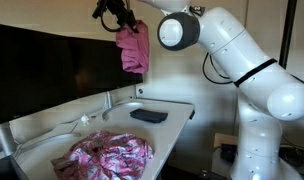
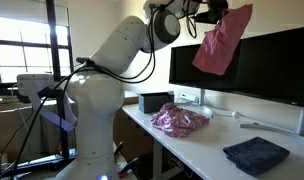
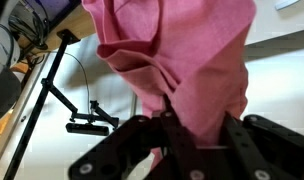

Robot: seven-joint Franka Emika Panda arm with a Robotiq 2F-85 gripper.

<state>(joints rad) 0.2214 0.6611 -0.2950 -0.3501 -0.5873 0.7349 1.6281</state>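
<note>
Surface: in an exterior view a white surface (image 1: 177, 128) runs along the wall, with a dark screen (image 1: 42, 65) behind it.
On it: a crumpled patterned heap (image 1: 112, 155) near the front and a folded dark cloth (image 1: 148, 115) further back, the two apart.
Claw: the claw (image 1: 122, 24) is high above the surface, at the end of the white arm (image 1: 232, 50).
Pink cloth: the pink cloth (image 1: 132, 48) hangs straight down from the claw in front of the wall, clear of everything below.

Surface, from the far end: in an exterior view the surface (image 2: 192, 145) carries the heap (image 2: 180, 118), the dark cloth (image 2: 255, 155) and a black box (image 2: 152, 102) beside the heap.
Claw: the claw (image 2: 218, 11) is at the top edge, above the screen (image 2: 262, 65).
Pink cloth: the pink cloth (image 2: 222, 40) dangles in a slanted, flat drape, well above the heap.

Wrist view: the claw (image 3: 182, 128) is slightly open around a bunched fold of the pink cloth (image 3: 182, 60), which fills most of the picture.
Beside it: a black stand (image 3: 52, 90) on the floor.

Handling: likely light, limp and soft. It will sway and fold on itself with any quick move.
Hold: a gathered edge or corner, several layers thick, should grip best. A single thin layer could slide out.
</note>
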